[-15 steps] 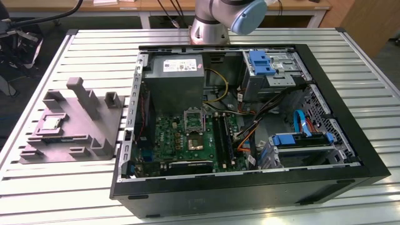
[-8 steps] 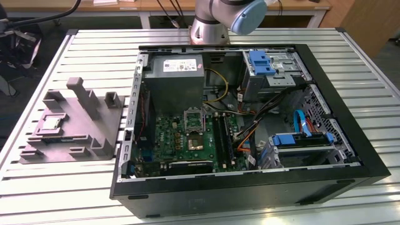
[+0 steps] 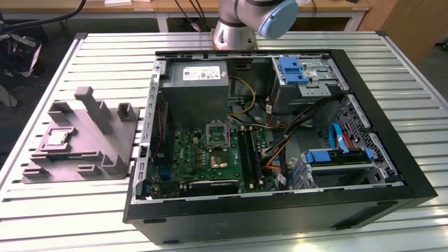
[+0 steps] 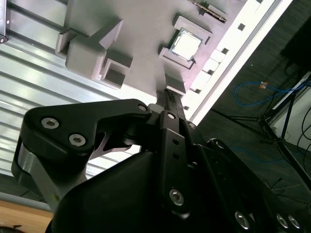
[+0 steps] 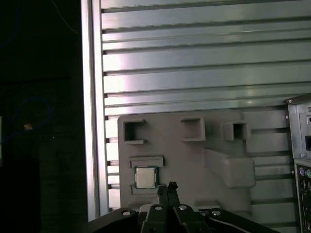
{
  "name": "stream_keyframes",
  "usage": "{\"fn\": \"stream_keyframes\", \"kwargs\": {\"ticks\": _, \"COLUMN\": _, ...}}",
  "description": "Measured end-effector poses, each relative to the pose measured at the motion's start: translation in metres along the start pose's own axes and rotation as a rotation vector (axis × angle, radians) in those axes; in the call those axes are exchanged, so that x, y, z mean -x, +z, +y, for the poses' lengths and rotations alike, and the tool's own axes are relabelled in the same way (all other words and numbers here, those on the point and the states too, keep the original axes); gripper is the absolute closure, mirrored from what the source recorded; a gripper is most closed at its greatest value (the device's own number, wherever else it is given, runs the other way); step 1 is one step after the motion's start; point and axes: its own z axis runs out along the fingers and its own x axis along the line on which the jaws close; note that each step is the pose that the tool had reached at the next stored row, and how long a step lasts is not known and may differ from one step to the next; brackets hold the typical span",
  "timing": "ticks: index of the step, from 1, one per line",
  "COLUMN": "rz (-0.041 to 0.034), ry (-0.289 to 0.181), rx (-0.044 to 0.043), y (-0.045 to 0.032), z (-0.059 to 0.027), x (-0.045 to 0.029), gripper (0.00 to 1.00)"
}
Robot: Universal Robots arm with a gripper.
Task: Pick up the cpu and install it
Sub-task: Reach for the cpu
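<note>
The cpu (image 3: 56,138) (image 5: 144,177) sits in its pocket on the grey holder block (image 3: 87,157), at the exterior view's left of the open PC case (image 3: 392,202). Looks like the pick approach to me: the gripper (image 5: 169,187) hangs near it, fingers pressed together on nothing, so I'd guess they need spreading and centring over the chip. Slatted metal table (image 3: 105,47), blue cable (image 4: 252,90) on a dark floor.

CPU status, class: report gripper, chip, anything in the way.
Gripper fingers shut, empty, hovering over the grey holder block. CPU seated in its holder pocket, not gripped. Nothing covering the chip.
</note>
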Motion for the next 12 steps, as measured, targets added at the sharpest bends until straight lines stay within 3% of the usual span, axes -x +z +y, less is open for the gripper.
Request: {"fn": "stream_keyframes", "kwargs": {"ticks": 12, "rz": 0.0, "ry": 0.0, "rx": 0.0, "y": 0.0002, "z": -0.0009, "x": -0.0117, "gripper": 0.89}}
